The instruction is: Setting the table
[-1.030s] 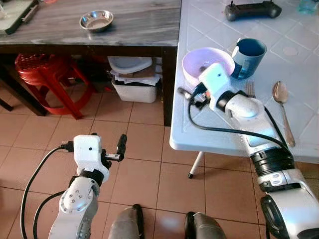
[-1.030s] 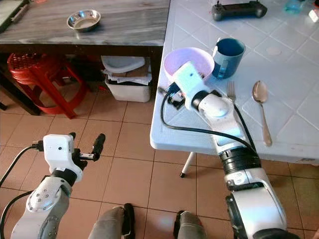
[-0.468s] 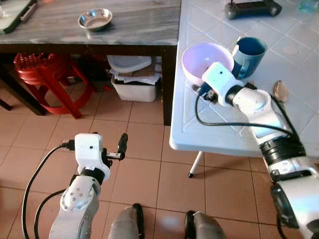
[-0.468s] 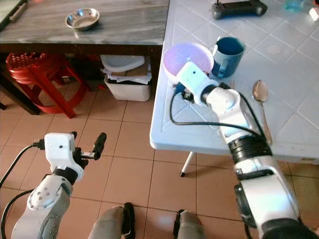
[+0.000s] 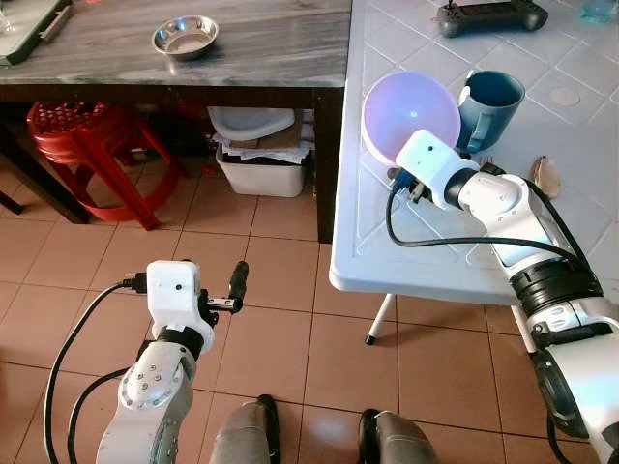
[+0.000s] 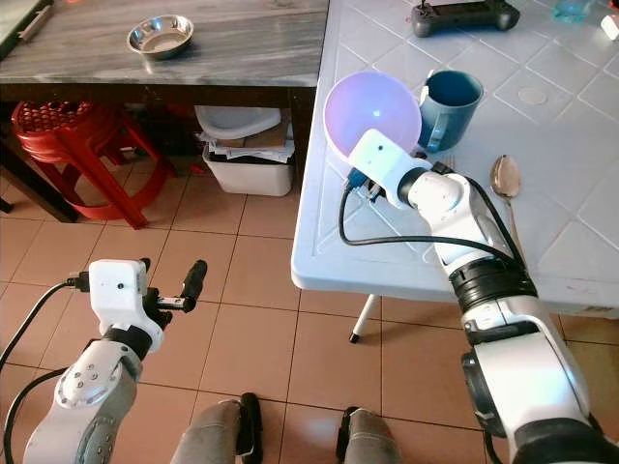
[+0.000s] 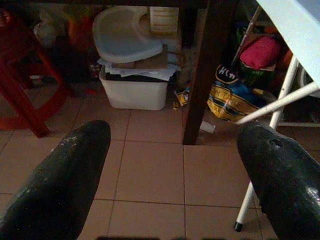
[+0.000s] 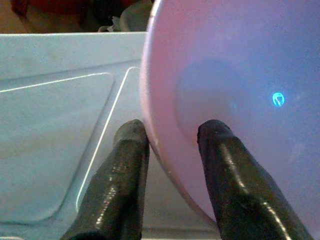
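The right gripper (image 8: 167, 132) is clamping the rim of a pale lilac bowl (image 5: 410, 116), one black finger inside and the other outside the wall, as the right wrist view is showing. The bowl is smooth, round and glossy, its inside shading from pink at the rim to a bluish violet in the hollow, with a small bright reflection on it. It is tilting steeply, its open side facing the camera, near the front left corner of the white tiled counter (image 5: 406, 251). Just beside it, to the right, a dark blue mug (image 5: 489, 108) is standing upright. A spoon (image 6: 504, 180) is lying on the counter further right, partly hidden by the right arm, and a black controller (image 5: 488, 14) is resting at the far edge.

The left gripper (image 5: 224, 290) is hanging idle over the tiled floor (image 5: 261, 319), its fingers spread apart. A small steel bowl (image 5: 185, 37) is sitting on the grey stone-topped counter (image 5: 271, 48) to the left.
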`<state>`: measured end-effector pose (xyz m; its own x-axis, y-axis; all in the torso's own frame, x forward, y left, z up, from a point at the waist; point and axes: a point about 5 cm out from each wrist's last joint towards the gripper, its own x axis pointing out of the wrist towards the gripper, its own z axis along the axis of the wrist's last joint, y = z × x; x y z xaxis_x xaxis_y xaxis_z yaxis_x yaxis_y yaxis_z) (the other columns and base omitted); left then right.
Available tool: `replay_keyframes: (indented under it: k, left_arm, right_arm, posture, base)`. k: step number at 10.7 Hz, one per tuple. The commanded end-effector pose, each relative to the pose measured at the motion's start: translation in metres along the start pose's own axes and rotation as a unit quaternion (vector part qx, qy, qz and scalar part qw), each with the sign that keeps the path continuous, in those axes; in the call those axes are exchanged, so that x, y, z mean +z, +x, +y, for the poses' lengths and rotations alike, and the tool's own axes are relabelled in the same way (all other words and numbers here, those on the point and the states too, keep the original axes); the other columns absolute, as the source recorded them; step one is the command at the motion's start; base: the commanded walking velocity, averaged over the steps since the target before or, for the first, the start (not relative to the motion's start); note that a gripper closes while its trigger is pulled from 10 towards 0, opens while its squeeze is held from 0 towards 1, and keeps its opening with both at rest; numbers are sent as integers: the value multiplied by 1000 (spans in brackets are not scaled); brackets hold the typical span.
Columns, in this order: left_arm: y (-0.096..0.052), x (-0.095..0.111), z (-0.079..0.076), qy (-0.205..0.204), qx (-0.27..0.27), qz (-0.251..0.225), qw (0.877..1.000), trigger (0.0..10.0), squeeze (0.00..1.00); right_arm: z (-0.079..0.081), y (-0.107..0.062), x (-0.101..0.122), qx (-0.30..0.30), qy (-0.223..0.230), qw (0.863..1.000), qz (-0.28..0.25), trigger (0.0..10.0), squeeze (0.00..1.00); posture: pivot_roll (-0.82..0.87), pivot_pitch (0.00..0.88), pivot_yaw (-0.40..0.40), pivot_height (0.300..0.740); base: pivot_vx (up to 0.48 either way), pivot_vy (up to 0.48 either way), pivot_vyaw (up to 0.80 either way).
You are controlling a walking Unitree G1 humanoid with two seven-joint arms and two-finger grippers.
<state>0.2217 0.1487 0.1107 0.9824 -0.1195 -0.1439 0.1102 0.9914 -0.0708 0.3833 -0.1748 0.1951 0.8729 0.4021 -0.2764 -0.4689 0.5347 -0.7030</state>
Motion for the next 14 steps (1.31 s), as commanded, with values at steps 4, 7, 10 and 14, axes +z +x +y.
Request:
replay_keyframes:
  k: [4,7,10,14]
  left_arm:
    - [3,-5,2,3,8,11,1000,10000,0]
    - [5,-6,3,1,14,10,1000,10000,0]
    - [8,-8,8,1,39,5,999,10000,0]
    - [23,0,8,19,56,-42,997,10000,0]
  right_arm:
    - [-2,-1,1,5,-36,999,-10,0,0]
    - [-2,-2,2,-9,-43,999,-26,0,0]
    - [8,-7,19,-60,-16,991,-117,0,0]
    - [63,-29,20,-142,153,963,-172,0,0]
  posture:
    - [81,186,62,740]
    - [83,165,56,740]
    - [85,107,34,740]
    - [59,29,41,740]
  base:
    - [0,0,0]
    - [0,0,0]
    - [0,0,0]
    - [0,440,0]
